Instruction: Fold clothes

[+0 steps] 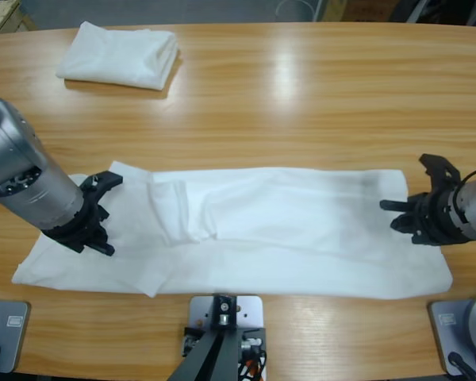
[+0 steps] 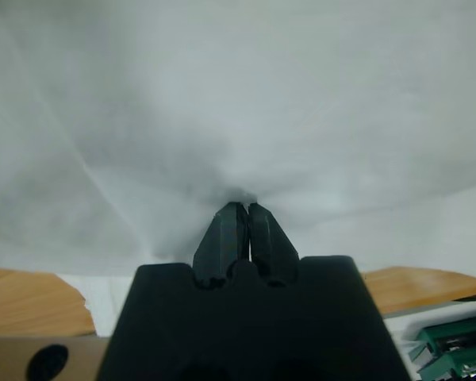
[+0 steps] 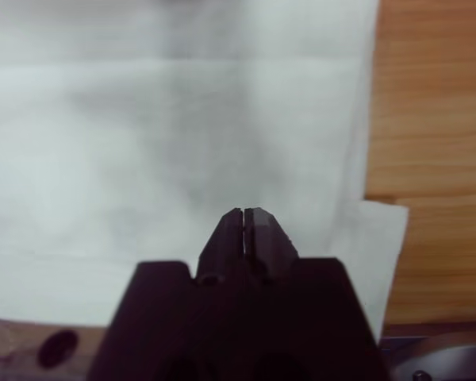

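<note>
1. I am looking at the spread T-shirt (image 1: 285, 230), which is lying flat on the table (image 1: 301, 95) with its long axis running from my left tool (image 1: 91, 214) straight across to my right tool (image 1: 416, 216). Each tool is standing at one short end of it, so the whole cloth is lying between them.
2. The left tool (image 2: 243, 210) is showing its jaws pressed together, with the tips buried in a small pucker of white cloth. I am judging that it is pinching the T-shirt there, because the creases are running out from the tips.
3. The right tool (image 3: 244, 213) is also showing its jaws pressed together, above the white cloth near that end's edge. Whether cloth is caught between them, I cannot tell from these views.
4. For the coming fold, I am thinking the important thing is that neither arm is nearer: both are at equal ends, and the cloth's far long edge is lying ahead of both tools, toward the far side of the table.
5. The T-shirt is looking plain white, soft and thin, already narrowed to a long band, with one sleeve folded inward not far from the left tool.
6. A second folded T-shirt (image 1: 120, 55) is resting well apart, far beyond the left tool.
</note>
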